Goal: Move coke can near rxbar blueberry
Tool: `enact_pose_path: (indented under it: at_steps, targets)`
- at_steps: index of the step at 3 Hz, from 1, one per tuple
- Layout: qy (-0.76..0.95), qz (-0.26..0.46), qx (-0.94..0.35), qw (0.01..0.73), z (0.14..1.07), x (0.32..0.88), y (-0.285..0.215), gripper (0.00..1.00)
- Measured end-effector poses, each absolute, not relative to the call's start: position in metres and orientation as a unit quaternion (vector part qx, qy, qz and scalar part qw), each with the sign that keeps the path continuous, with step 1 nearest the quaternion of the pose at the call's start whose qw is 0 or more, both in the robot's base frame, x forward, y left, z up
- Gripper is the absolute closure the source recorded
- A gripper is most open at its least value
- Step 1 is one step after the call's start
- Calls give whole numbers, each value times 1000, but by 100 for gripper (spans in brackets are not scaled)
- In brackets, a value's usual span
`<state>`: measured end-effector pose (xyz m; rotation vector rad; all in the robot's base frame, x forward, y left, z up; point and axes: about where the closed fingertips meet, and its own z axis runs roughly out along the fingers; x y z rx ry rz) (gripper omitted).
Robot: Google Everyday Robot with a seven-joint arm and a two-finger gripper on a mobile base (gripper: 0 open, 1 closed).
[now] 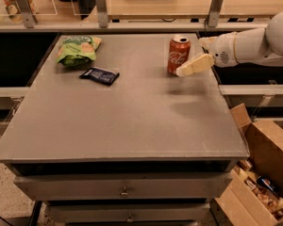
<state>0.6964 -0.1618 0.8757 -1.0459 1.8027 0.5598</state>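
Observation:
The coke can (178,54), red with white script and a silver top, stands upright at the back right of the grey table (132,117). The rxbar blueberry (99,75), a flat dark navy bar, lies to its left, next to a green bag. My gripper (191,55) reaches in from the right at can height and is open. Its cream near finger (195,65) touches or overlaps the can's lower right side. The far finger (205,41) shows just right of the can's top. The can is not lifted.
A crinkled green snack bag (78,49) lies at the back left, just behind the bar. An open cardboard box (264,173) stands on the floor at the right. A rail with posts (101,6) runs behind the table.

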Motion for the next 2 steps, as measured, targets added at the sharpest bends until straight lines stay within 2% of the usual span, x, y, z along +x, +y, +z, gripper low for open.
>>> enact_pose_path:
  at_steps: [2]
  targets:
    - [718, 261, -414, 494, 865, 720, -137, 0]
